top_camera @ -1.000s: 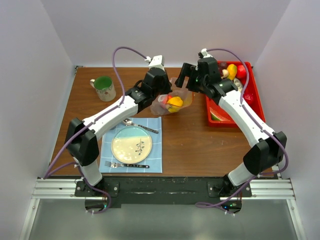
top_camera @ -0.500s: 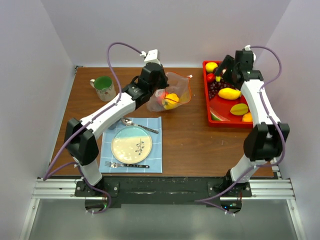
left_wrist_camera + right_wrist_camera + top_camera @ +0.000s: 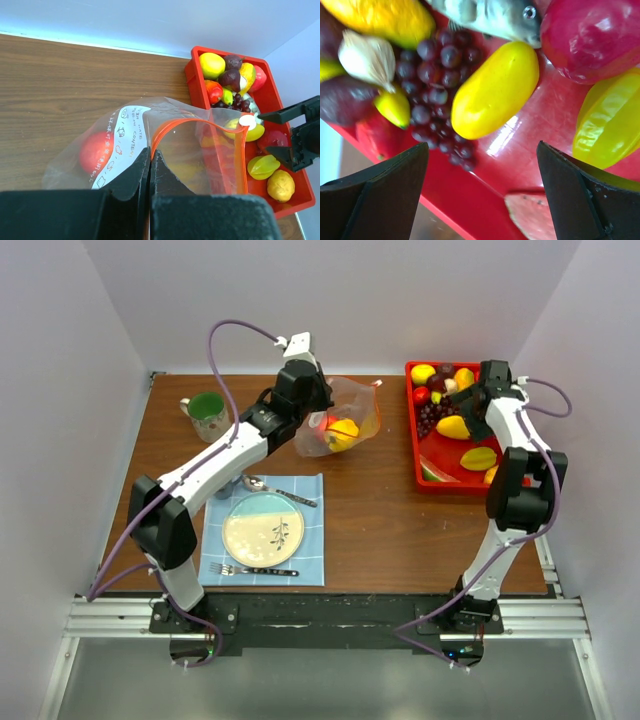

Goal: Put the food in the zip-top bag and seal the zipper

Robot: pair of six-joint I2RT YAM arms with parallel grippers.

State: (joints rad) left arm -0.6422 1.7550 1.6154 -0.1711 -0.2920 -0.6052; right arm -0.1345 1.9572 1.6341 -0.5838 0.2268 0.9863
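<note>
Two tools: left tool (image 3: 150, 159) clamps the zip-top bag (image 3: 200, 150) at the desk's (image 3: 370, 510) twelve o'clock. Right tool (image 3: 481, 150) gapes empty over food (image 3: 495, 90) in the red tray (image 3: 412, 430) at two o'clock, mug (image 3: 208, 416) at ten.

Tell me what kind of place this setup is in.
Likely a lab booth staged as a dining table: white walls, a plate and mug, a red tray of toy food.
</note>
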